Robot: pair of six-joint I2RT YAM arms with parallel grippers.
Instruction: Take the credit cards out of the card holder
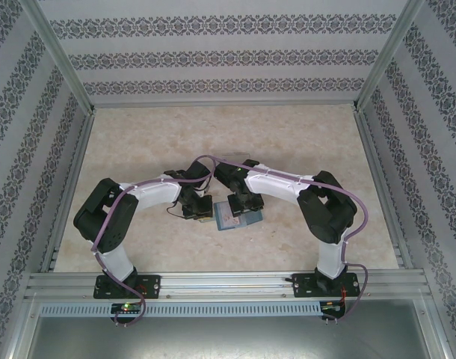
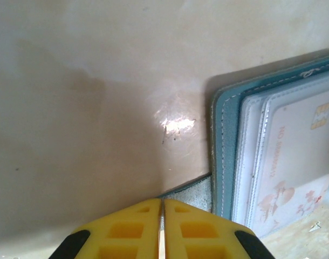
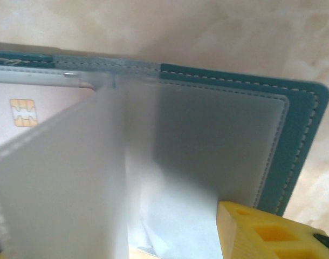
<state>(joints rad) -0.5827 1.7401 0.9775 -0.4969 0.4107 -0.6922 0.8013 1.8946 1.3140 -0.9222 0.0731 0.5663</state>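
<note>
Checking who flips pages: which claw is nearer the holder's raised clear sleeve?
Right. The right claw is over the open card holder, at the sleeve; the left claw sits shut off its outer corner.

The setting is a robotics test cell in a lab, not a lived-in room. A left arm (image 1: 149, 193) and a right arm (image 1: 276, 183), both jointed black-and-white machines, are bolted to a metal rail (image 1: 228, 283) along the near edge of a marble-look counter (image 1: 228, 127). Bare metal posts (image 1: 57, 56) frame the space. Flat panels (image 1: 213, 56) printed with striped floral wallpaper stand in for walls. Purple cables (image 1: 205, 157) run loose along both arms.
</note>
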